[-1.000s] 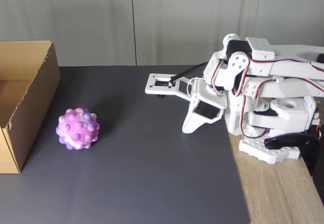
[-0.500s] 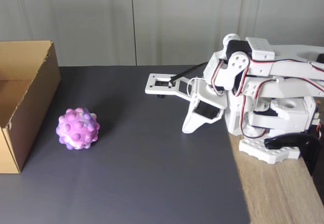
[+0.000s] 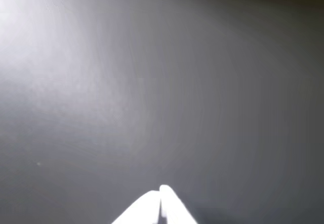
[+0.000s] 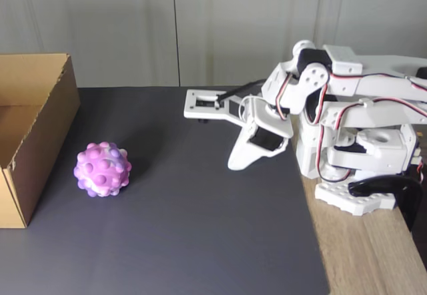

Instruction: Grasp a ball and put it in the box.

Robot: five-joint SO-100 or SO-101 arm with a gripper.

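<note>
The ball, bumpy and marbled pink, purple and white, rests on the dark mat just right of the box. The box is brown cardboard, open at the top, and stands at the left edge of the fixed view. My gripper is well to the right of the ball, tips pointing left, nearly level, just above the mat, with nothing in it. Seen from the wrist, my gripper has its two white fingertips pressed together over bare mat.
The dark grey mat covers most of the table, with open room between ball and arm. Bare wood shows at the right, where the arm's base and a black clamp sit. A pale wall stands behind.
The arm has reached a little to the left and the gripper has shifted left with it. Ball and box have not moved.
</note>
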